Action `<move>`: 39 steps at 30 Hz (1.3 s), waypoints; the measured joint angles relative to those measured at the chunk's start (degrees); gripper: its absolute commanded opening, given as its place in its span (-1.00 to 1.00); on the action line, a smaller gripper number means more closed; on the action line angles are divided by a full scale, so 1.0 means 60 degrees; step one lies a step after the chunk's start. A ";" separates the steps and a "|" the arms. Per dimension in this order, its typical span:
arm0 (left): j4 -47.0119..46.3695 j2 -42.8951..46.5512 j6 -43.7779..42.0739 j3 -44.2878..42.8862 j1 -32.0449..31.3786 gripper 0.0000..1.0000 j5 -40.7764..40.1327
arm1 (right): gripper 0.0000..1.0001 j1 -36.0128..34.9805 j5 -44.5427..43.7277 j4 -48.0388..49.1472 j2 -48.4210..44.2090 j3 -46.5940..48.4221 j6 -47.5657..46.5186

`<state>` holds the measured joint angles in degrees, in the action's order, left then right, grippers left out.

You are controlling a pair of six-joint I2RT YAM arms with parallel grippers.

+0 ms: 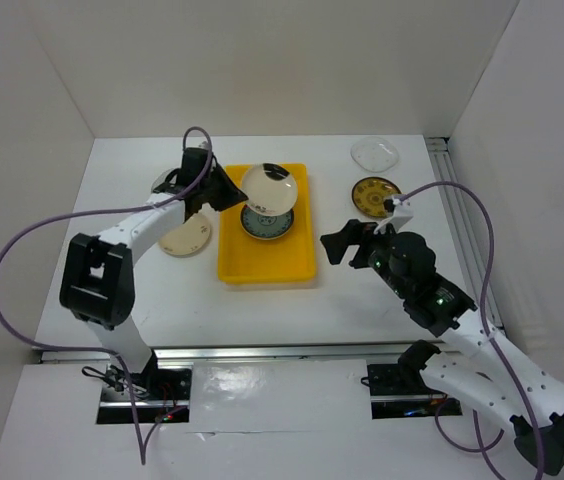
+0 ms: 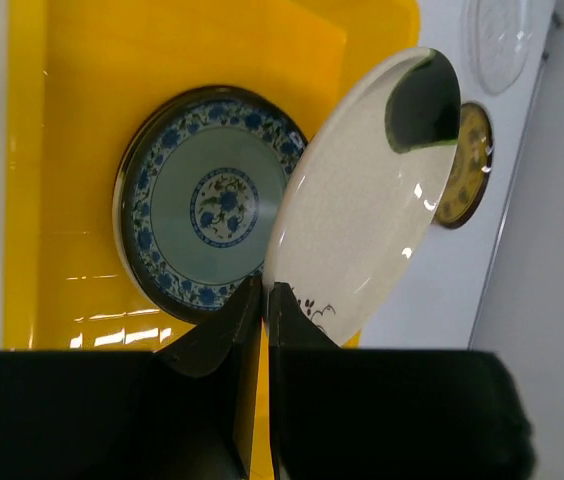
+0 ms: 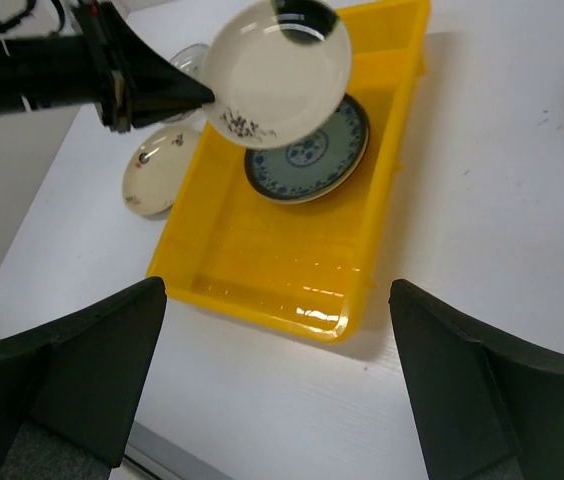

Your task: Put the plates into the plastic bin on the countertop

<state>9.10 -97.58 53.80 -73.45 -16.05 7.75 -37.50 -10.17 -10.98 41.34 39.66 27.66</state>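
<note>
The left gripper [image 1: 234, 195] was closed narrowly on the rim of a cream plate [image 1: 267, 186]. In the left wrist view its two fingers [image 2: 224, 335] pinched the plate edge near a small dark drawing, and a dark patch was seen at the opposite edge of the plate. The plate was held tilted in the air over the far half of the yellow plastic bin [image 1: 234, 258].

Inside the bin, in its far half, lay a blue-patterned plate [image 1: 259, 226] with a dark rim, flat on the bottom. The held plate covered a part of it in the top view. The near half of the bin showed only its yellow bottom.

The bin stood in the middle of the white countertop [image 1: 362, 295]. A second cream plate [image 1: 184, 238] lay on the countertop just beside the left wall of the bin. To the right of the bin, apart from it, lay a gold plate [image 1: 375, 195] with a dark brown rim and pattern, and behind this one, near the far wall, a clear plate [image 1: 375, 153].

The right gripper [image 1: 347, 245] was wide open and held nothing. It hovered to the right of the bin, near its front right corner, with the fingers [image 3: 92, 370] directed toward the bin.
</note>
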 measured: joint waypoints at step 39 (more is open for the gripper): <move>0.0543 0.1326 -0.0597 0.0127 -0.0459 1.00 -0.0109 | 1.00 0.0994 0.0022 0.0149 0.1271 -0.1038 0.0790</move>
<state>12.36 -89.62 50.22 -72.69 -18.81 7.09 -31.53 -10.04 -10.09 48.97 33.43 32.40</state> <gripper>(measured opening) 0.997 0.999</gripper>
